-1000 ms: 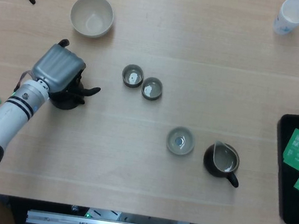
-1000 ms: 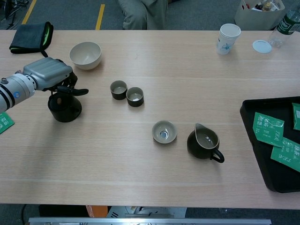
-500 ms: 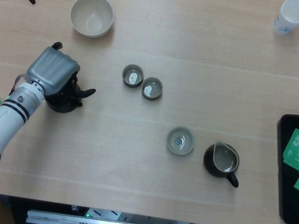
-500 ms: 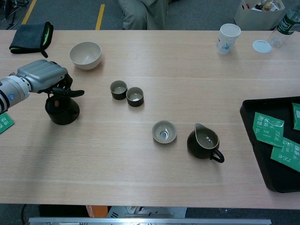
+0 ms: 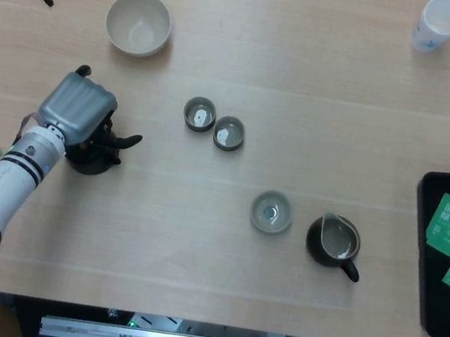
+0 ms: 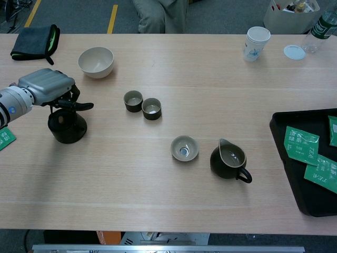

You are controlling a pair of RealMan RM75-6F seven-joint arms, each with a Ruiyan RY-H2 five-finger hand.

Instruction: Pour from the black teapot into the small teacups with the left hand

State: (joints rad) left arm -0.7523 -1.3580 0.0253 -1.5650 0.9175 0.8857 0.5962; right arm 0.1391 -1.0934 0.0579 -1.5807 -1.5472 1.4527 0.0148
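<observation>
The squat black teapot (image 6: 67, 127) stands upright, left of two small teacups (image 6: 142, 104), gripped from above by the left hand (image 6: 50, 87); both teacups show pale contents.

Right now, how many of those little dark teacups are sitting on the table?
2. One little dark teacup stands near the table's middle, and the second teacup sits right beside it, on the side of the dark pitcher. None seems hidden.

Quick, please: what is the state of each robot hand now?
Left robot hand: holds the black teapot from above.
Right robot hand: not in view.
</observation>
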